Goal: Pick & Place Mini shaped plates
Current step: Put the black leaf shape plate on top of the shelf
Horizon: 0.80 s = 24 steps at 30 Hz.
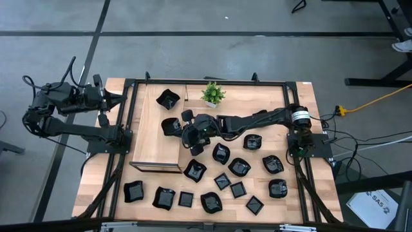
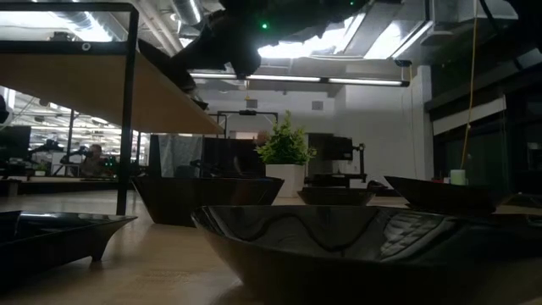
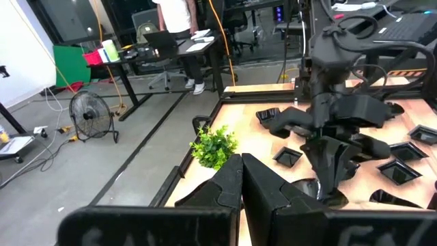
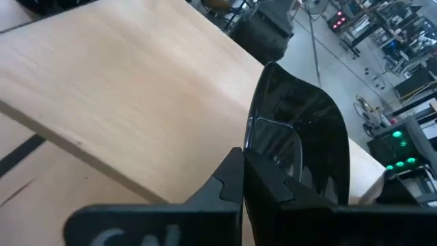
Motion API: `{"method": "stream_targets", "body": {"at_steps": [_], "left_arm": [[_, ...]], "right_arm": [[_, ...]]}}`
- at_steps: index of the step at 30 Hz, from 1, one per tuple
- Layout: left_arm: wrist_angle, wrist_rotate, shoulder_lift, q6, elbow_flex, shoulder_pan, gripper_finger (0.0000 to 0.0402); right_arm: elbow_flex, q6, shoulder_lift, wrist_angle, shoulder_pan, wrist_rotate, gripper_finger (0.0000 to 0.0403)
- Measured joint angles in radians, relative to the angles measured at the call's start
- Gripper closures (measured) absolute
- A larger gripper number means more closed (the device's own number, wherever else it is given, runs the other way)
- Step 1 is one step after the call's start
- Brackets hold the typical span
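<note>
Several mini shaped plates, glossy and black, lie scattered on the table's near half (image 1: pixel 222 180). Another one (image 1: pixel 167 98) rests on its base on the raised wooden board (image 1: pixel 154 145). My right arm reaches from the right across to that board. Its gripper (image 1: pixel 180 127) is shut on a black plate (image 1: pixel 170 126), which also shows right of centre in the right wrist view (image 4: pixel 304 137). My left gripper (image 3: pixel 240 184) is shut with nothing in it, drawn back at the table's far left corner (image 1: pixel 119 100). My right gripper pinches the plate's rim (image 4: pixel 263 154) between its two fingers, one on the inside face and one on the outside. The fingers come from the table's right, slanting a little downward. The plate stands tilted on edge over the board; whether it touches the wood I cannot tell.
A small green potted plant (image 1: pixel 212 93) stands at the far edge, just right of the board. A dark metal frame (image 1: pixel 212 82) runs around the table. The board's near and left parts show bare wood. In the low view a large plate (image 2: pixel 356 246) fills the foreground.
</note>
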Motion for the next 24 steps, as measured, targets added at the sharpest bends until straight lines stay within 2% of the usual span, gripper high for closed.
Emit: {"method": "stream_targets", "body": {"at_steps": [19,24], "left_arm": [[0.0,0.0,0.0,0.0,0.0,0.0,0.0398],[0.0,0.0,0.0,0.0,0.0,0.0,0.0398]], "right_arm": [[-0.002,0.045,-0.001,-0.005,-0.034,-0.053,0.0392],[-0.002,0.042,-0.001,-0.018,-0.035,-0.053,0.0367]]}}
